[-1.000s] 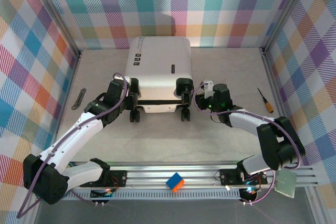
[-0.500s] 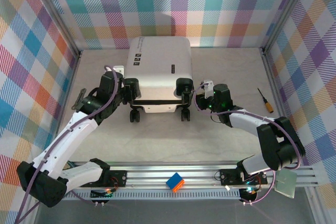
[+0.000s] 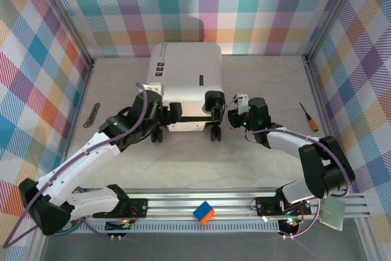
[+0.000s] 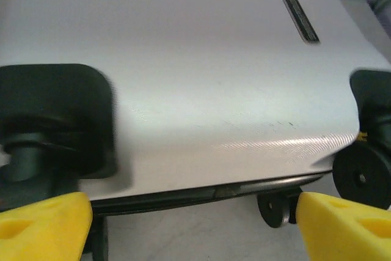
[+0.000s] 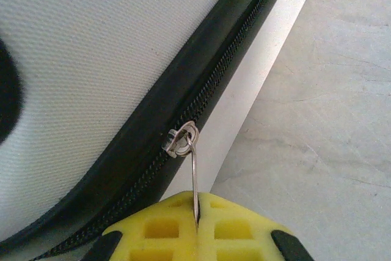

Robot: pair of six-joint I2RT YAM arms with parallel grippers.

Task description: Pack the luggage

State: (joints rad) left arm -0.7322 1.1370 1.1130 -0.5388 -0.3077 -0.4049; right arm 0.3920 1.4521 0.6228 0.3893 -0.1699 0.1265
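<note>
Your luggage (image 3: 186, 80) lies flat and shut on the desk (image 3: 201, 163), wheels (image 3: 215, 134) on its near side. The left gripper (image 3: 173, 112) sits at the luggage's near-left corner, jaws spread wide and holding nothing (in the wrist view the luggage's near edge runs across between the two yellow pads (image 4: 43, 221)). The right gripper (image 5: 197, 212) is at the near-right corner, clamped tight on the zipper pull (image 5: 194, 178).

What matters next, I reckon: the zipper seam (image 5: 208, 93) runs on along the luggage's edge past the slider (image 5: 181, 138). So the right arm is the one placed to drag it. Pull in line with the seam, not across.
</note>
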